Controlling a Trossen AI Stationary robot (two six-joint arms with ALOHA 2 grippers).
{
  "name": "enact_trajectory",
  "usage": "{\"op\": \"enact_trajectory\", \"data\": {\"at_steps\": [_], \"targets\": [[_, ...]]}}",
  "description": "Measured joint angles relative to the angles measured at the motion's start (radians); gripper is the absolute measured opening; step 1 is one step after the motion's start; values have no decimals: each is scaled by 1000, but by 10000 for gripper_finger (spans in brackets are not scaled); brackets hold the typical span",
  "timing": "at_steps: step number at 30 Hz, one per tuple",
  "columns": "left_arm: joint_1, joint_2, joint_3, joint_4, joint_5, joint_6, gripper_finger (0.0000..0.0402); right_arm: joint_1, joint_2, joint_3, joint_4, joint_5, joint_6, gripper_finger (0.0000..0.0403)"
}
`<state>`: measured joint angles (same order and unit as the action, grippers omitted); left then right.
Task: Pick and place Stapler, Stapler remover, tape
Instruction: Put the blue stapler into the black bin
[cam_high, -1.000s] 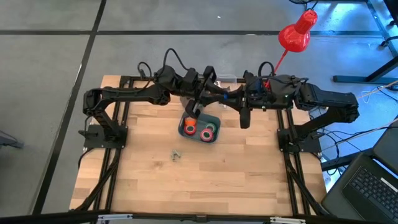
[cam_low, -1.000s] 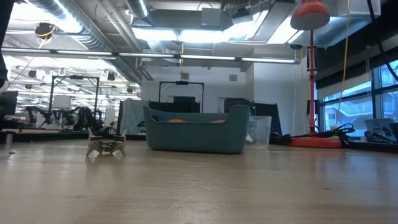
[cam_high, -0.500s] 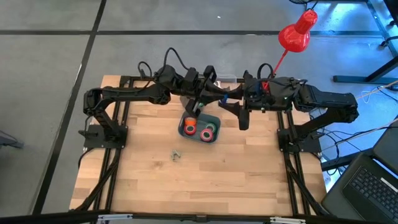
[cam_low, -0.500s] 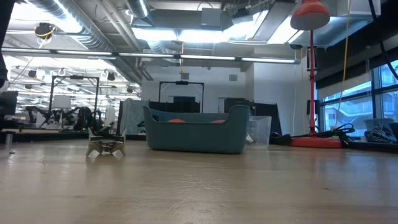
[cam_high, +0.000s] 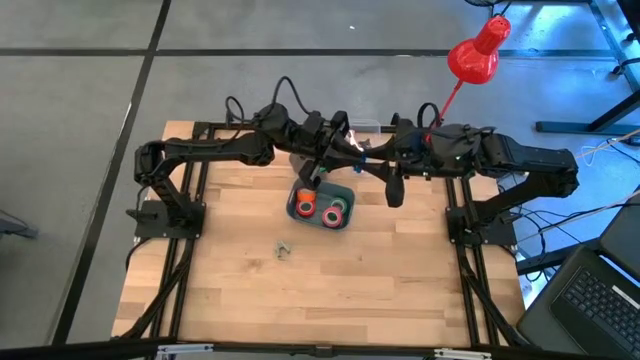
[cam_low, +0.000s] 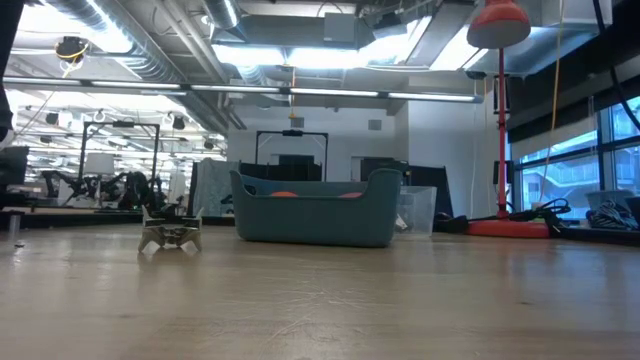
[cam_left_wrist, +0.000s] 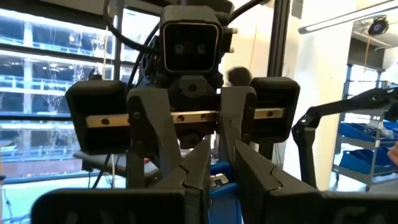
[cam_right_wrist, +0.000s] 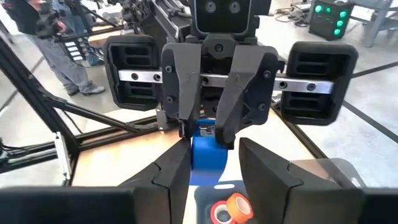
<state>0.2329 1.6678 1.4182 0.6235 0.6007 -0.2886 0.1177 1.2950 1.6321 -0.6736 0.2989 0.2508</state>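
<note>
A blue stapler (cam_right_wrist: 208, 158) hangs in the air above the teal bin (cam_high: 320, 190) at the table's far middle. My left gripper (cam_left_wrist: 217, 155) is shut on it, coming from the table's left. My right gripper (cam_right_wrist: 214, 146) faces it from the right, open, one finger on each side of the stapler. Red and green rolls of tape (cam_high: 320, 210) lie in the bin. The small metal stapler remover (cam_high: 284, 250) rests on the wood nearer the front. My left gripper pinches the stapler's upper end (cam_right_wrist: 205, 132) between its two fingers (cam_right_wrist: 180, 106), coming about level from the table's left. The blue body hangs below the fingertips, clear of the bin. My right gripper: I cannot tell whether its finger (cam_right_wrist: 174, 168) touches the stapler's side.
The two arms meet nose to nose over the bin. Bare wood (cam_high: 330, 290) spreads across the table's near half. A red lamp (cam_high: 475, 55) stands past the far right corner. In the right wrist view a person (cam_right_wrist: 50, 43) stands in the room beyond.
Both grippers have stayed above the bin, and both wrists have turned a little where they meet. The stapler stays lifted between them.
</note>
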Motion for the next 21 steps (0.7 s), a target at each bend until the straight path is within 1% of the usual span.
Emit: {"op": "enact_trajectory", "data": {"at_steps": [2, 5, 9, 13, 15, 17, 21], "targets": [[1, 0, 0, -10, 1, -5, 44, 0, -4, 0, -16, 20, 1, 144], [1, 0, 1, -30, 4, 1, 44, -5, -15, 0, -34, 31, 7, 166], [13, 0, -1, -96, 32, 20, 44, -15, -46, 2, -48, 55, 44, 209], [52, -1, -1, -179, 24, 61, 44, -25, -78, 2, -147, 53, 113, 251], [80, 0, -1, -247, 7, 96, 44, -24, -102, 2, -210, 55, 159, 263], [111, -1, 0, -348, -25, 148, 44, -24, -122, 2, -293, 80, 200, 269], [179, -1, 0, -599, -139, 271, 44, -24, -149, 2, -462, 107, 296, 270]]}}
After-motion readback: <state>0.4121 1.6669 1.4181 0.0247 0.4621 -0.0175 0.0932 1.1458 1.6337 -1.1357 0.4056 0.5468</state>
